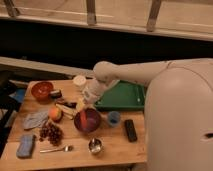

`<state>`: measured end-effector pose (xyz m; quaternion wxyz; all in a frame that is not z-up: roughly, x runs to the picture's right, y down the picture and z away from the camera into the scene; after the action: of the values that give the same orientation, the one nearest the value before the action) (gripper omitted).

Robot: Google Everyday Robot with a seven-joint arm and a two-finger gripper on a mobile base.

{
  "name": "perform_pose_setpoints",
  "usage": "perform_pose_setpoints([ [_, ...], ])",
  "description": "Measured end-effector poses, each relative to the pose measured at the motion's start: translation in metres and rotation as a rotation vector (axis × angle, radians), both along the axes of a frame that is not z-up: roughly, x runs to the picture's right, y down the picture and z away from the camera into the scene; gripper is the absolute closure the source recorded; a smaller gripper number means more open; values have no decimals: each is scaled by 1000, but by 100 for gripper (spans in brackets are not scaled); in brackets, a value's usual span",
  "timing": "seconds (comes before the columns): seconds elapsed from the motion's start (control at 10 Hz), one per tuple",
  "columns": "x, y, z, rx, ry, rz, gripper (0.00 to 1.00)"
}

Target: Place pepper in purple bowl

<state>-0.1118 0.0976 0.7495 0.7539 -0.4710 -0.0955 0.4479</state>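
Observation:
The purple bowl (87,121) stands in the middle of the wooden table (115,147). A slim orange-red streak, the pepper (91,118), shows inside the bowl, leaning toward its left side. My gripper (82,104) hangs at the end of the white arm, just above and behind the bowl's left rim, close to the bowl. Whether it still touches the pepper does not show.
A green tray (123,95) is at the back right and a white cup (79,81) behind the gripper. An orange-red bowl (42,90), round orange fruit (55,113), grapes (50,132), grey cloth (34,119) and blue sponge (25,146) are to the left. A light-blue cup (114,118), black block (130,130), metal cup (95,145) and fork (55,148) are near the front.

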Motion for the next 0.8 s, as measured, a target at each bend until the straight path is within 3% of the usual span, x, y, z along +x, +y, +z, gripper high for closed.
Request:
perform_pose_setpoints([
  [0.2, 5, 4, 7, 17, -16, 36, 35],
  [0.8, 2, 5, 6, 18, -21, 33, 35],
])
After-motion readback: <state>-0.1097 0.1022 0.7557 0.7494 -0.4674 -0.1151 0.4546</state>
